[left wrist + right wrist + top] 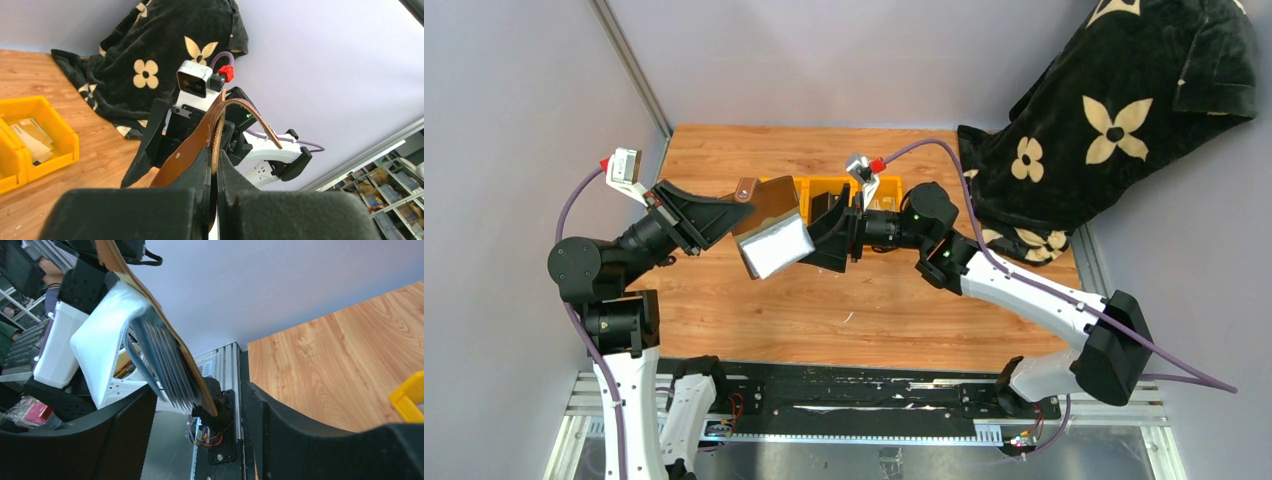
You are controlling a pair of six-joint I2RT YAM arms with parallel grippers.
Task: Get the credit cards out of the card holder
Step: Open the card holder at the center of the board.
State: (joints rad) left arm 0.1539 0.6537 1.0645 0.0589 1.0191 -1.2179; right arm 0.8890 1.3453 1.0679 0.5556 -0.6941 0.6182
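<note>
One card holder (pixel 771 232), bi-fold, lying open and held in the air over the middle of the table (pixel 824 320). Grey inside faces up; brown leather outside faces down. Long axis runs roughly far to near, the brown tab (pixel 746 188) at the far-left end and the grey panel toward the near end.

- Grey layers (pixel 165 365): thin stack at the holder's right edge. Cards or pocket lips, cannot tell.
- Left gripper (pixel 729 225): on the holder's left, fingers (pixel 200 170) pressed together, pinching the leather flap.
- Right gripper (pixel 812 240): on the holder's right, jaws spread, one finger on each side of the layered edge. Contact cannot be told.
- Yellow bins (pixel 889 182): far of the grippers, on the table.
- Black flowered blanket (pixel 1114 110): far-right corner.
</note>
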